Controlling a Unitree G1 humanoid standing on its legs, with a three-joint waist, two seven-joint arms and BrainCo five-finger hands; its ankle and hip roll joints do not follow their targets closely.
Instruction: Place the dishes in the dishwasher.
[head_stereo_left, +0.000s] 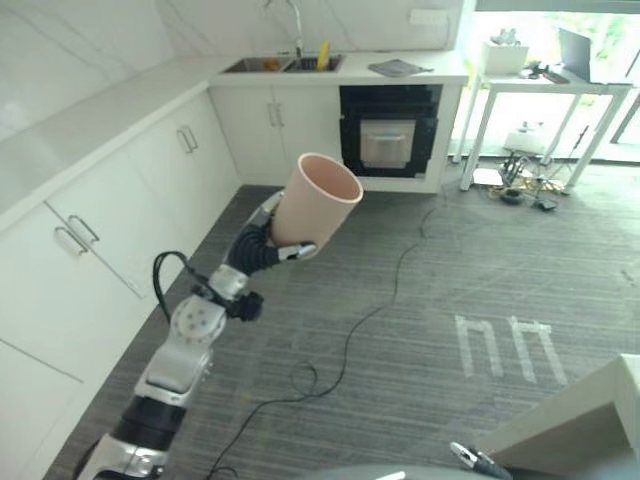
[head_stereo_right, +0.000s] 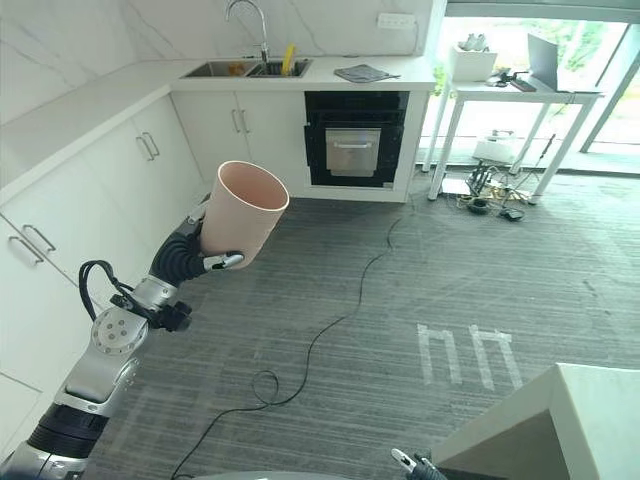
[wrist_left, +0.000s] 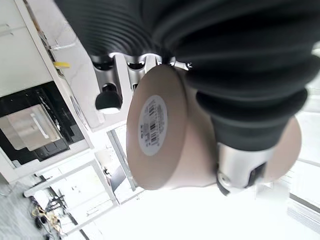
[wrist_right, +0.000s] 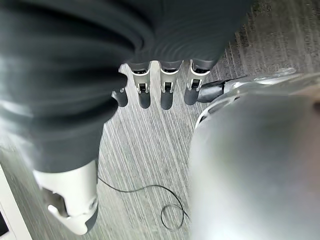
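I have the left hand (head_stereo_right: 196, 252) raised in front of me over the grey striped floor (head_stereo_right: 400, 290), its fingers and thumb wrapped round a pale pink cup (head_stereo_right: 243, 213). The cup is tilted, its open mouth pointing up and away toward the far counter (head_stereo_left: 330, 68). In the left wrist view I see the cup's flat base, with a round white sticker (wrist_left: 154, 122) on it, pressed between the fingers and the thumb. The cup is off every surface, held in the air well short of the cabinets (head_stereo_left: 120, 230) along my left.

My right hand (wrist_right: 161, 85) hangs low, its fingers straight and relaxed above the floor, grasping nothing.

At the far wall, the counter carries a sink (head_stereo_right: 245, 69) with a tap (head_stereo_right: 250, 20), a yellow item (head_stereo_right: 289, 58) standing in it, and a grey cloth (head_stereo_right: 362, 73) toward the counter's right end. A dark oven (head_stereo_right: 355, 140) sits beneath that end. A white table (head_stereo_right: 520, 100) stands right of the counter.
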